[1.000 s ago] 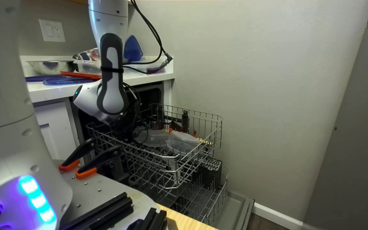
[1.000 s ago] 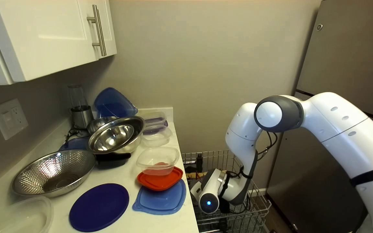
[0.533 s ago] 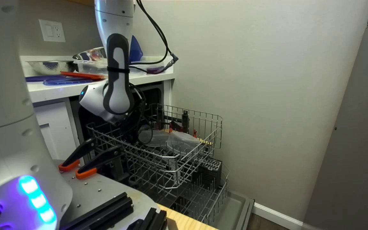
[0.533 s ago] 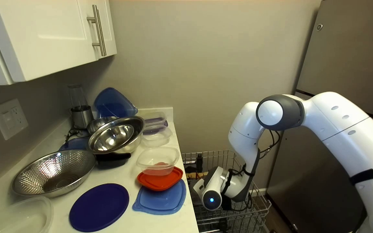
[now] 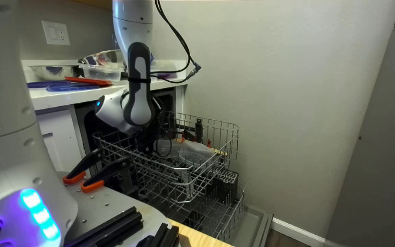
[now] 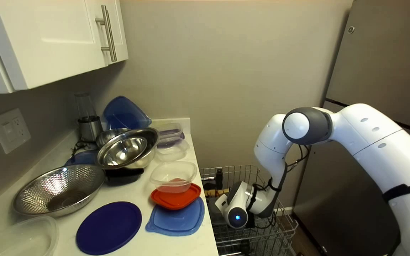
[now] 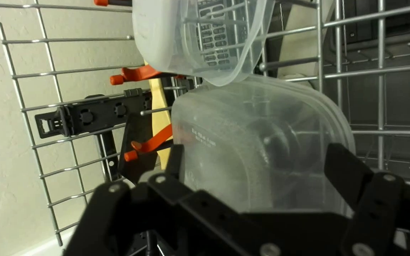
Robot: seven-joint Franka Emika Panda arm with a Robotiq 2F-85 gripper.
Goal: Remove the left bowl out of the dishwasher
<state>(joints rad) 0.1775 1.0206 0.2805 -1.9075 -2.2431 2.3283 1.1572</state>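
Observation:
The left bowl (image 7: 233,117), a cloudy see-through plastic container, lies in the upper wire rack (image 5: 180,168) of the dishwasher. In an exterior view only part of that left bowl (image 5: 165,146) shows beside the dark gripper (image 5: 146,143). The dishwasher's drop-down door (image 5: 247,224) is lowered and both racks are pulled out. My gripper (image 7: 255,151) is spread wide over the bowl in the wrist view, one finger at its left edge, the opposite finger across its right part. Whether either finger touches it, I cannot tell. The wrist hides the jaws in an exterior view.
A second clear container (image 7: 158,39) sits right beside the bowl. A wooden utensil (image 7: 159,117), orange-tipped pieces and a black bracket (image 7: 101,115) line the rack's wall side. The white counter (image 6: 162,245) with bowls and lids stands close to the arm. Clamps (image 5: 110,170) sit near the rack.
The arm and gripper have shifted right in an exterior view, and the gripper covers more of the left bowl than before. The jaws stay spread. The containers have not visibly moved.

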